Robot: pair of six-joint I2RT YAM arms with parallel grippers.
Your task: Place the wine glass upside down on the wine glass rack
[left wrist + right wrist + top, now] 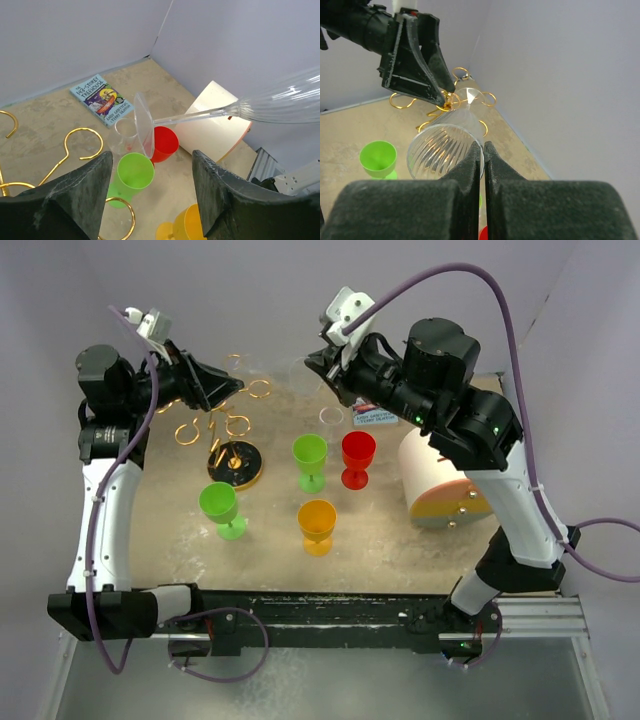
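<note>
A clear ribbed wine glass (pixel 442 150) lies roughly horizontal in the air. My right gripper (pixel 483 150) is shut on its rim. In the left wrist view its bowl (pixel 285 102) is at the right, and the stem runs left to the foot (pixel 143 125). My left gripper (pixel 150 200) is open and empty, with the foot just beyond its fingertips. The gold wire rack (pixel 215 422) with curled loops stands on a black disc base (pixel 236 463), below my left gripper (pixel 232 388). Its loops (pixel 462 97) show behind the glass.
Two green glasses (pixel 310 455) (pixel 220 505), a red glass (pixel 358 455) and an orange glass (pixel 317 522) stand upright mid-table. Another clear glass (pixel 332 420) stands behind them. A white cylinder (pixel 440 480) lies at the right, with a book (pixel 375 418) behind.
</note>
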